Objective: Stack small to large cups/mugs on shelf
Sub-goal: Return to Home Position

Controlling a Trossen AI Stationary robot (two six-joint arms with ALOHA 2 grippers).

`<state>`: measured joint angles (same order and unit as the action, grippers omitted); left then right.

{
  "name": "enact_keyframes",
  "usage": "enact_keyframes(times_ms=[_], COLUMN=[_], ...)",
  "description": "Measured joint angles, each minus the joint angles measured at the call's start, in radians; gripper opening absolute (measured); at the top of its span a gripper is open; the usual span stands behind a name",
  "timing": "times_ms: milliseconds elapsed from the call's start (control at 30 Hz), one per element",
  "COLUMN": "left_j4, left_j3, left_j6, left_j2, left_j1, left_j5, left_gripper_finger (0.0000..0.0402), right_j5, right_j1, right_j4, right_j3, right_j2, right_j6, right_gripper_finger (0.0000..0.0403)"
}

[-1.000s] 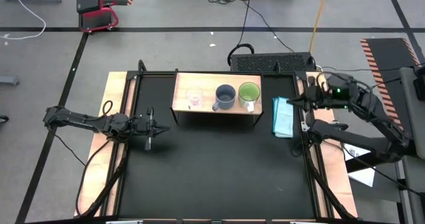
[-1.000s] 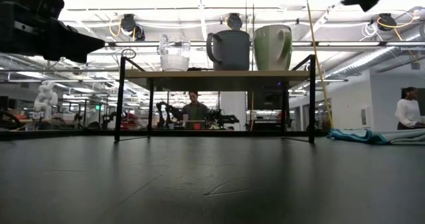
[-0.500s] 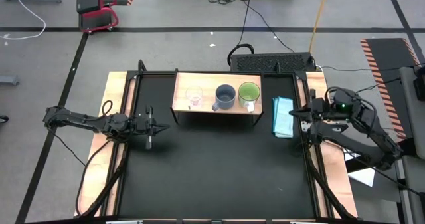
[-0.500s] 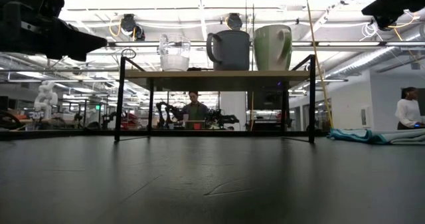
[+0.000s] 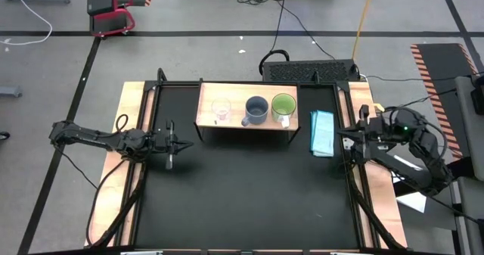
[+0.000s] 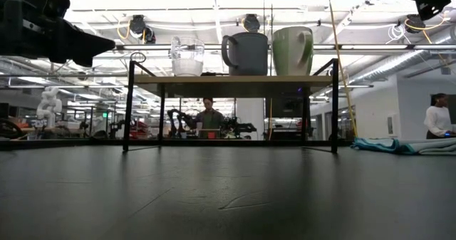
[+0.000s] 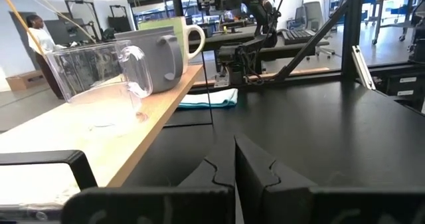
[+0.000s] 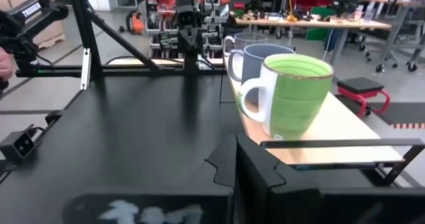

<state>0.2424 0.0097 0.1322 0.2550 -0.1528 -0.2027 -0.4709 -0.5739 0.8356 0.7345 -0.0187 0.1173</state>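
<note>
The shelf (image 5: 236, 122), a light-wood board on a black frame, stands at the table's far middle. Three vessels rest on their bases in a row on it: a clear glass cup (image 5: 221, 110) at the left, a grey-blue mug (image 5: 257, 109) in the middle, and a lime-green mug with a white handle (image 5: 283, 105) at the right. My left gripper (image 5: 189, 143) is shut and level, near the table's left side, short of the shelf. My right gripper (image 5: 342, 141) is shut at the table's right edge, level and pointing toward the shelf (image 8: 312, 127).
A folded teal cloth (image 5: 322, 132) lies on the table between the shelf's right end and my right gripper. Black frame rails (image 5: 151, 111) and light-wood side strips (image 5: 128, 104) border the black table top. People stand in the room beyond the table.
My right gripper has drawn back from beside the shelf's right end toward the table's right and near edges, sinking a little, and has stayed shut. The cups and the shelf have not moved.
</note>
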Motion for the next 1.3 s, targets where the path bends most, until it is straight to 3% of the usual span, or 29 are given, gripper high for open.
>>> enact_keyframes(times_ms=[167,333,833,1033,1167,1300], left_j4=[-0.006,-0.008,-0.001,-0.001,-0.006,-0.006], left_j3=[0.0,0.0,0.001,0.001,0.001,0.001], left_j6=[-0.023,-0.031,-0.017,-0.029,-0.029,-0.026], left_j2=[0.0,0.0,0.0,0.0,0.0,0.0], left_j1=[0.0,0.0,-0.001,0.0,-0.001,-0.001], left_j5=[0.012,0.027,0.029,0.041,0.066,0.068], left_gripper_finger=[0.0003,0.0002,0.0004,0.0002,0.0005,0.0003], right_j5=[0.01,0.214,0.235,0.181,0.147,0.153], right_j1=[0.0,0.0,0.0,0.0,0.0,-0.001], right_j4=[0.003,-0.009,-0.035,-0.234,-0.443,-0.543], right_j3=[0.0,-0.008,-0.01,-0.04,-0.154,-0.274], right_j2=[-0.004,-0.026,-0.21,-0.207,-0.208,-0.21], right_j6=[-0.009,-0.096,-0.134,-0.17,-0.236,-0.245], right_gripper_finger=[0.0,0.0,0.0,0.0,0.0,0.0])
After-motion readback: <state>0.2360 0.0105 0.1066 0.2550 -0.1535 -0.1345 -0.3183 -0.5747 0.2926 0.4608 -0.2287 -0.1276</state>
